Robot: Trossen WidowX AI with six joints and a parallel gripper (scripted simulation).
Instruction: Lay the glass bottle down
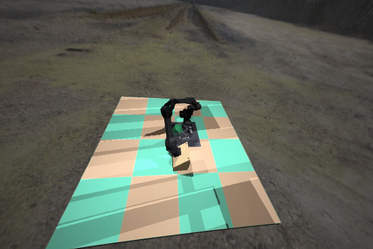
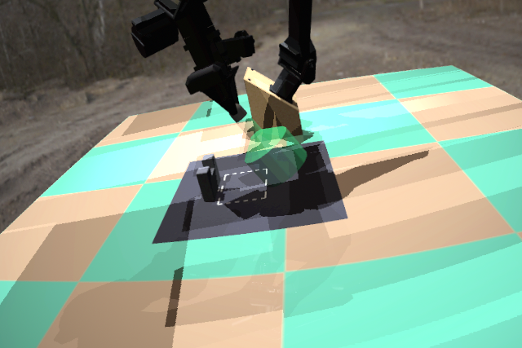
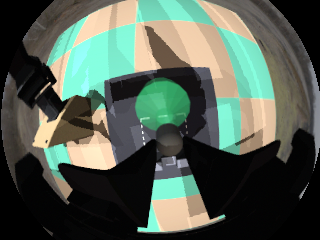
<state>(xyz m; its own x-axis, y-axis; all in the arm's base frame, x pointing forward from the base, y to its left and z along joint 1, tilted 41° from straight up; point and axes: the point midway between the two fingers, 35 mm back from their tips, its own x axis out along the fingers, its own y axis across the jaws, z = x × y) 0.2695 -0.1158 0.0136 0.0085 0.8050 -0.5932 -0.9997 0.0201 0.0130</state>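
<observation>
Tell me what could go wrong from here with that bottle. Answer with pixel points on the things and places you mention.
The green glass bottle (image 1: pixel 178 128) (image 2: pixel 276 156) (image 3: pixel 162 102) hangs tilted, neck-end in the gripper (image 1: pixel 185 121) (image 2: pixel 238 118) (image 3: pixel 168 142), so it might slip and break. Swinging down, its neck could strike the grey U-shaped rest (image 2: pixel 205 184) (image 3: pixel 169 161), or its body could land outside the dashed outline (image 2: pixel 266 186) (image 3: pixel 144 132).

Apparently translucent green bottle (image 1: pixel 178 128) (image 2: pixel 276 154) (image 3: pixel 162 102).

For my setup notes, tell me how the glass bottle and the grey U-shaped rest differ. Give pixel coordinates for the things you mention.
The bottle (image 1: pixel 178 128) (image 2: pixel 276 154) (image 3: pixel 162 100) is see-through green; the rest (image 2: pixel 207 184) is solid grey. The bottle leans, held in the gripper (image 1: pixel 185 122) (image 2: pixel 239 116) (image 3: pixel 170 142); the rest stands upright on the dark mat.
</observation>
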